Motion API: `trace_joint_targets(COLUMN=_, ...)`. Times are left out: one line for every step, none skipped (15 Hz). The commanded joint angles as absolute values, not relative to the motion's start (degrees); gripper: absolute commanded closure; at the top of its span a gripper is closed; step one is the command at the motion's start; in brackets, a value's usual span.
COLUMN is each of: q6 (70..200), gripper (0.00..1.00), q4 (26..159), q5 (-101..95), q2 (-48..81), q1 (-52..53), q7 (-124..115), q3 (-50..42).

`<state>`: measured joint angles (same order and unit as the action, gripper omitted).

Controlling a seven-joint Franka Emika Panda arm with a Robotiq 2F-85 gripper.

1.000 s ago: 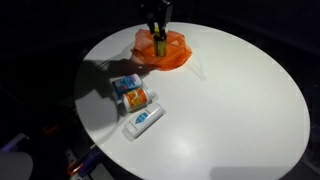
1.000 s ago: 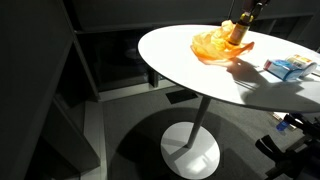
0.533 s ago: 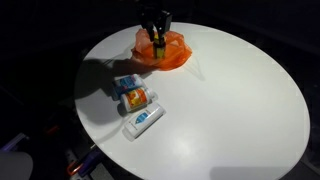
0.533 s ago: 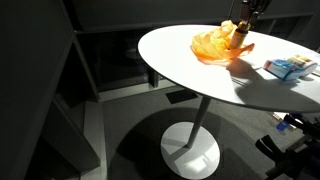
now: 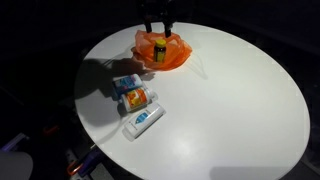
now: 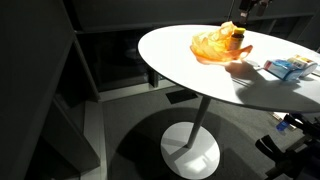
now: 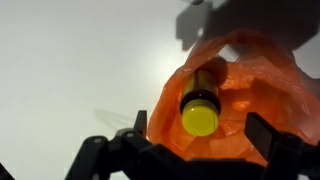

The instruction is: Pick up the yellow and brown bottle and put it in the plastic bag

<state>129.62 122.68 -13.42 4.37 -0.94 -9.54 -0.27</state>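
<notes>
My tool (image 7: 186, 152) hung, jaws apart, over one yellow-capped brown bottle (image 7: 200, 110) in one orange plastic bag (image 7: 262, 88); three packets (image 5: 136, 100) lay on the round white bench (image 5: 235, 100).

- No text, brand, number or sign can be read in any of the views.
- Pale printing is seen on the blue box (image 5: 124, 83) in both exterior views (image 6: 288, 67), but no letters can be made out.
- A coloured label is seen on the orange container (image 5: 136, 98); it is too blurred to be read.
- Blue markings are seen on the white tube (image 5: 143, 119); they are illegible.
- No lettering can be made out on the bottle (image 7: 200, 105) in the plastic bag (image 7: 262, 90).
</notes>
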Motion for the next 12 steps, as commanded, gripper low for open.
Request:
trace_joint_targets(q6=123.0, gripper=0.0, q4=122.3, q5=-12.1, q2=0.3, q1=-1.0, q7=-8.1, q3=-0.9)
trace_joint_targets(q6=120.8, gripper=0.0, q4=122.5, q5=-11.7, q2=-1.0, q1=-1.1, q7=-7.7, q3=-0.9)
trace_joint_targets(q6=118.6, gripper=0.0, q4=122.7, q5=-11.6, q2=-2.3, q1=-1.1, q7=-7.7, q3=-1.0)
trace_joint_targets(q6=116.1, gripper=0.0, q4=123.1, q5=-11.3, q2=-3.8, q1=-1.2, q7=-7.6, q3=-1.0)
trace_joint_targets(q6=113.6, gripper=0.0, q4=123.5, q5=-10.7, q2=-5.5, q1=-1.4, q7=-7.2, q3=-1.2)
trace_joint_targets(q6=111.5, gripper=0.0, q4=123.8, q5=-9.8, q2=-7.1, q1=-1.5, q7=-6.1, q3=-1.4)
trace_joint_targets(q6=109.1, gripper=0.0, q4=123.9, q5=-8.8, q2=-8.5, q1=-1.7, q7=-5.4, q3=-1.6)
trace_joint_targets(q6=106.9, gripper=0.0, q4=124.0, q5=-7.5, q2=-10.0, q1=-1.9, q7=-4.2, q3=-2.0)
trace_joint_targets(q6=105.0, gripper=0.0, q4=124.0, q5=-6.8, q2=-11.3, q1=-2.2, q7=-3.6, q3=-2.3)
trace_joint_targets(q6=103.5, gripper=0.0, q4=124.1, q5=-6.3, q2=-12.4, q1=-2.4, q7=-3.1, q3=-2.7)
trace_joint_targets(q6=102.3, gripper=0.0, q4=124.0, q5=-5.9, q2=-13.3, q1=-2.6, q7=-2.7, q3=-3.1)
trace_joint_targets(q6=101.2, gripper=0.0, q4=124.1, q5=-5.9, q2=-14.0, q1=-2.8, q7=-2.5, q3=-3.4)
